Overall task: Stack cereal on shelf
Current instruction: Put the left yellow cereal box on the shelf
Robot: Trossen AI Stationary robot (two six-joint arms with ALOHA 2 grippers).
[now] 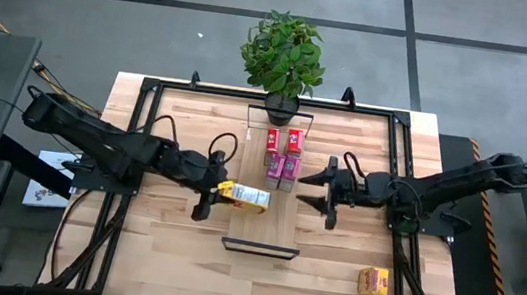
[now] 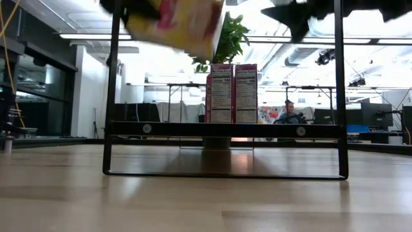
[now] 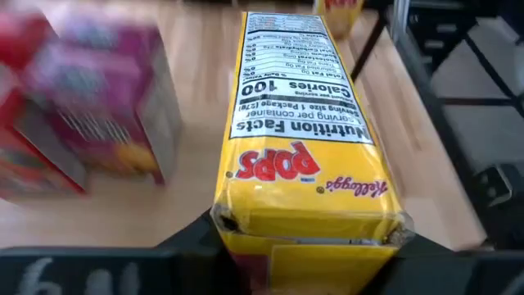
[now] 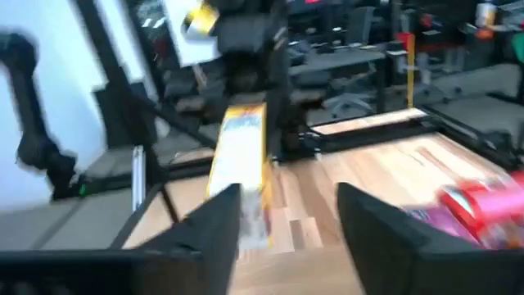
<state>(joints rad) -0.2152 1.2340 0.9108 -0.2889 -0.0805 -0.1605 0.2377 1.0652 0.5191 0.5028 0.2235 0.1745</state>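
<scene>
High view shows the left gripper [image 1: 209,193] reaching in over the left edge of the long narrow light-wood shelf with thin black end frames [image 1: 261,230], its fingers pinching one end of a small yellow-orange cardboard cereal box [image 1: 247,198] that lies on its side, stretching rightward across the plank's width. From the left wrist view the same yellow box [image 3: 299,156] runs lengthwise away from the clamping fingers [image 3: 196,238], its nutrition panel facing up. Toward the far end of the shelf, just in front of a leafy green plant in a dark pot [image 1: 283,61], four boxes stand in a tight cluster: two red boxes [image 1: 284,140] at the far side and two pink-magenta boxes [image 1: 281,169] touching them on the near side. Low view shows two of these boxes [image 2: 230,93] upright and side by side on the plank, with the yellow one up in the air at the upper left. On the right of the shelf the right gripper [image 1: 316,192] hangs just beside the cluster, its fingers spread and holding nothing; the right wrist view shows the gap between its dark fingers [image 4: 214,225]. A second yellow-orange box [image 1: 374,280] rests alone on the wooden desk [image 1: 171,247] near the right front corner, well apart from the shelf.
</scene>
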